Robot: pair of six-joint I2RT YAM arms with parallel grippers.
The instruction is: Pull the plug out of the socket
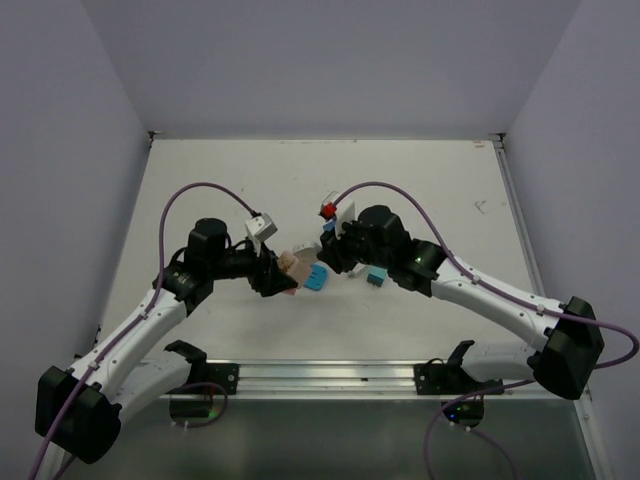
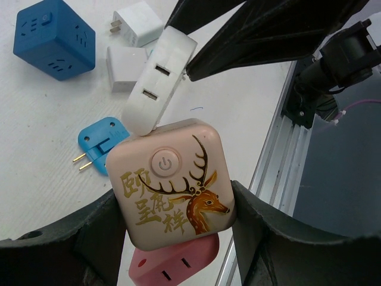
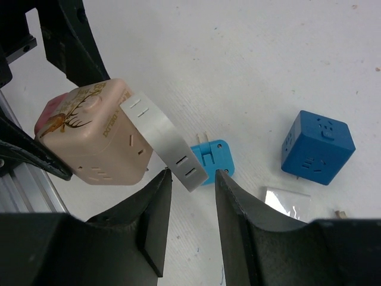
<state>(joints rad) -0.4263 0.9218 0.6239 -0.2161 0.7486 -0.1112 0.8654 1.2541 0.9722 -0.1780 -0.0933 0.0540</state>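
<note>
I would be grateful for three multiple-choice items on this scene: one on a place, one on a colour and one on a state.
1. Where is the blue plug?
A. Hanging from a cable
B. Lying on the table
C. On a shelf

2. What colour is the loose cube socket?
A. Blue
B. Green
C. Red

3. How is the left claw?
A. Open over bare table
B. Shut on the blue plug
C. Shut on the deer-print socket

Key:
1 B: the plug rests flat on the white surface, prongs free.
2 A: every face of it that shows is blue.
3 C: its fingers press both sides of the socket, which is lifted off the table.
</note>
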